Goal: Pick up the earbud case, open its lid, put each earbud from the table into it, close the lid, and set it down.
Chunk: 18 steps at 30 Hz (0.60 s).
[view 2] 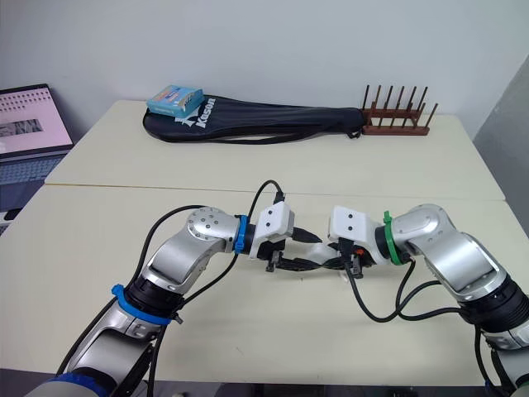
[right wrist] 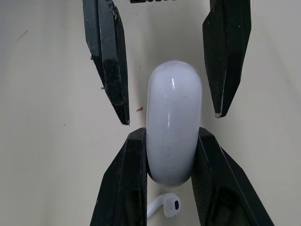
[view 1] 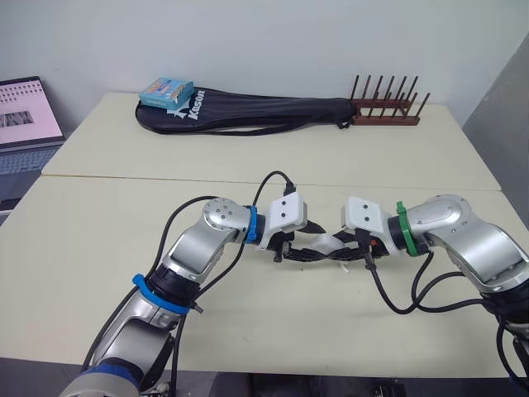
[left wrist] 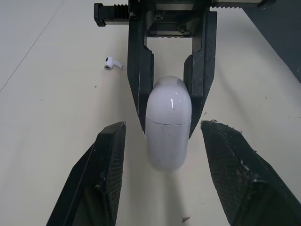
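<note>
The white earbud case (right wrist: 174,120) has its lid shut and is held just above the cream table (view 1: 99,240). My right gripper (right wrist: 170,133) is shut on it, with one black finger pressing each side. Facing it, my left gripper (left wrist: 162,125) is open. Its fingers (left wrist: 106,160) stand wide on either side of the case (left wrist: 168,125) without touching it. In the eye views the two grippers meet tip to tip at mid-table around the case (view 1: 324,246). One white earbud (left wrist: 113,64) lies on the table under my right gripper, and the right wrist view shows this earbud (right wrist: 167,205) too.
At the table's far side lie a long black racket bag (view 1: 248,112) with a blue box (view 1: 167,91) on it and a wooden peg rack (view 1: 387,107). A laptop (view 1: 25,124) stands off the far left. Black cables loop near both wrists.
</note>
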Tool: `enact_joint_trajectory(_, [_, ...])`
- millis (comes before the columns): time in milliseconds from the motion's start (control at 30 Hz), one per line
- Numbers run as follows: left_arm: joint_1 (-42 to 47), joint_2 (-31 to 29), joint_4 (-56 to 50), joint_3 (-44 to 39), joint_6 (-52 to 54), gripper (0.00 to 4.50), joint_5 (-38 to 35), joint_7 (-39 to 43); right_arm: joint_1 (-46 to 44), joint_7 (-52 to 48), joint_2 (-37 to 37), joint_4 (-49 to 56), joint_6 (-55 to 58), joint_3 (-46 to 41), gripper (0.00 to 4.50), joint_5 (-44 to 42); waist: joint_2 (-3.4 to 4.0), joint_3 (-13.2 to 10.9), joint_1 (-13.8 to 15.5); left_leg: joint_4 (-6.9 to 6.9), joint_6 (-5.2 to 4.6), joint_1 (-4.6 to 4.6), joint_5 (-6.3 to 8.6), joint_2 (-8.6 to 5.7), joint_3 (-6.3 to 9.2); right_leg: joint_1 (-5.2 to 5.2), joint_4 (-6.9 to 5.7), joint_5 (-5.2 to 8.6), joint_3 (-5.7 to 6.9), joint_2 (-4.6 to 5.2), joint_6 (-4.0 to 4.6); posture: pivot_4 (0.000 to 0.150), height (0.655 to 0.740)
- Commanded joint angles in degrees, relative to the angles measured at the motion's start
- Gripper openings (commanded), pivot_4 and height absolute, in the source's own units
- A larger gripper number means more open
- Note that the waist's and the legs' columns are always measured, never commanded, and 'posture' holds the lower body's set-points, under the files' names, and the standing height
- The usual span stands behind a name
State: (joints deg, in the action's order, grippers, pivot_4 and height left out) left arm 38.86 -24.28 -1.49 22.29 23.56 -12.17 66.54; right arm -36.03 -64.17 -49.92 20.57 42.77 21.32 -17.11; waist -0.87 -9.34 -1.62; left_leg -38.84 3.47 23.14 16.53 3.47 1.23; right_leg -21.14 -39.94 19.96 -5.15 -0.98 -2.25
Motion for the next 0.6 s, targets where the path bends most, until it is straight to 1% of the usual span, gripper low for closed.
enact_joint_trajectory(33, [0.71, 0.44, 0.26, 0.44, -1.15, 2.63, 0.91, -0.18, -1.31, -0.5, -0.03, 1.96, -0.09, -2.53, 0.84, -0.75, 0.0, 0.0, 0.0, 0.0, 0.0, 0.0, 0.0, 0.0, 0.0, 0.0, 0.0, 0.0, 0.0, 0.0, 0.0, 0.15, 0.7315])
enact_joint_trajectory(200, [1.1, 0.25, 1.29, 0.21, -2.36, 2.63, 1.27, 1.13, -1.09, -0.76, -0.24, 1.72, -0.69, -2.59, 0.84, -0.53, 0.0, 0.0, 0.0, 0.0, 0.0, 0.0, 0.0, 0.0, 0.0, 0.0, 0.0, 0.0, 0.01, 0.0, 0.0, 0.15, 0.7315])
enact_joint_trajectory(467, [1.12, 1.15, 1.29, -0.64, -1.12, 2.63, 0.18, 1.11, -0.88, -0.97, -0.35, 1.74, -1.1, -2.72, 0.84, -0.26, 0.0, 0.0, -0.01, -0.01, 0.0, 0.0, 0.0, 0.0, 0.0, 0.0, -0.01, 0.0, 0.0, 0.0, 0.0, 0.15, 0.7315])
enact_joint_trajectory(567, [1.16, 1.36, 1.19, -0.83, -0.57, 2.07, 0.05, 0.96, -0.9, -1.07, -0.42, 1.62, -1.3, -2.67, 0.84, -0.14, 0.0, 0.0, 0.0, -0.01, 0.0, 0.0, 0.0, 0.0, 0.0, 0.0, -0.01, 0.0, 0.01, 0.0, 0.0, 0.15, 0.7315])
enact_joint_trajectory(600, [1.13, 1.46, 1.08, -0.92, -0.1, 1.72, -0.1, 0.89, -0.92, -1.11, -0.42, 1.59, -1.34, -2.66, 0.84, -0.1, 0.0, 0.0, -0.01, -0.01, 0.0, 0.0, 0.0, 0.0, 0.0, 0.0, -0.02, 0.0, 0.01, 0.0, 0.0, 0.15, 0.7315])
